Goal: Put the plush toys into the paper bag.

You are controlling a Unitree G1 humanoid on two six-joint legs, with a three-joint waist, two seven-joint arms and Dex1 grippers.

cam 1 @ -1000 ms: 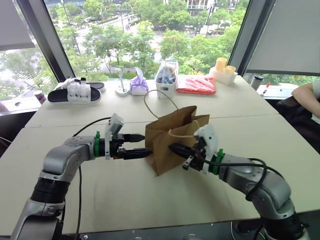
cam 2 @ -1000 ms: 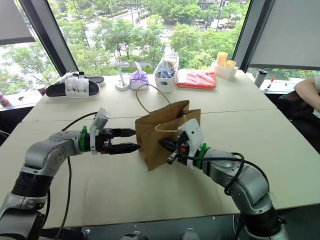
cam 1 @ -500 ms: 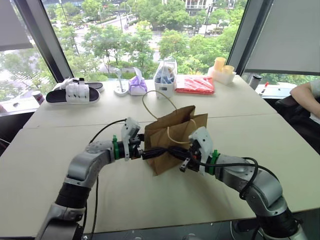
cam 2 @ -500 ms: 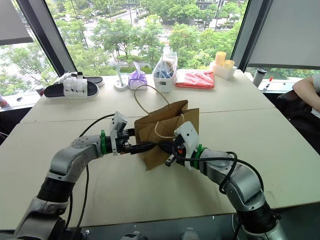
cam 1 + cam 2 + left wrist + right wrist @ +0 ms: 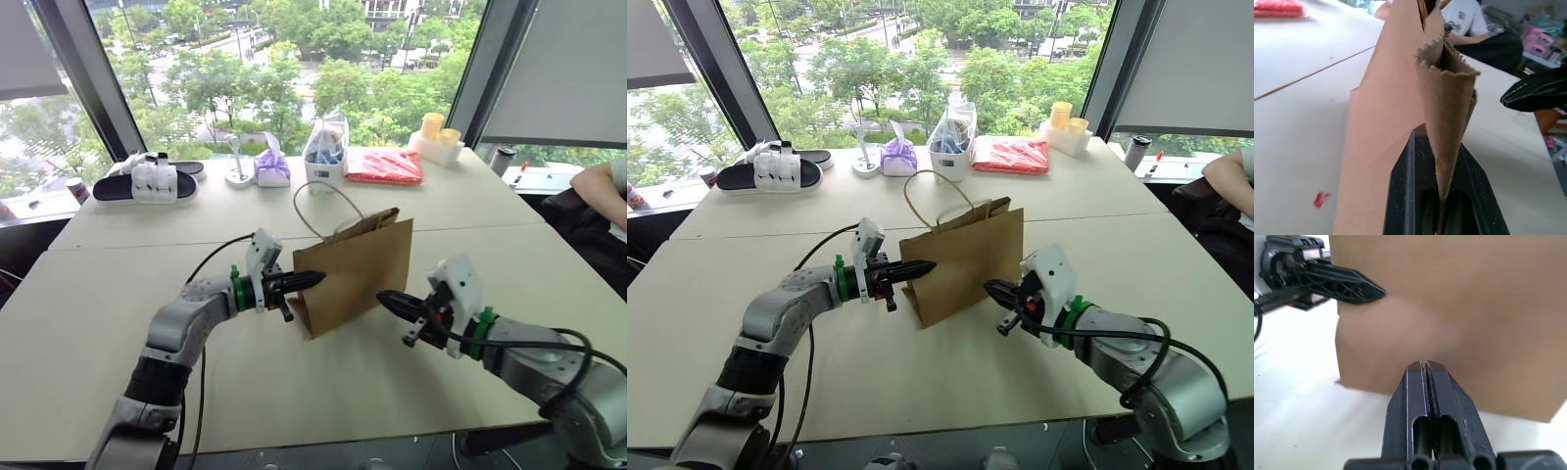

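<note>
A wide window looks out on green trees behind a pale tabletop (image 5: 118,294) made of two slabs joined by a seam. At the far right edge a person's arm (image 5: 600,186) rests near a dark chair. Along the window side of the tabletop lie, from left to right, a black-and-white sandal (image 5: 145,183), a small white stand (image 5: 238,174), a purple tied pouch (image 5: 272,166), a clear plastic bag with blue contents (image 5: 326,149), a flat red packet (image 5: 386,166) and yellow cups in a white tray (image 5: 437,135). None of these crowd the middle, where the paper bag (image 5: 358,274) stands upright: plain brown kraft, folded nearly flat, with a thin cord loop handle rising above its serrated top edge. The left hand (image 5: 312,280) points level at the bag's left edge, its fingers clamped together on a fold of the paper. The right hand (image 5: 385,299) hovers just beside the bag's right side, apart from it, fingers pressed together and holding nothing.
</note>
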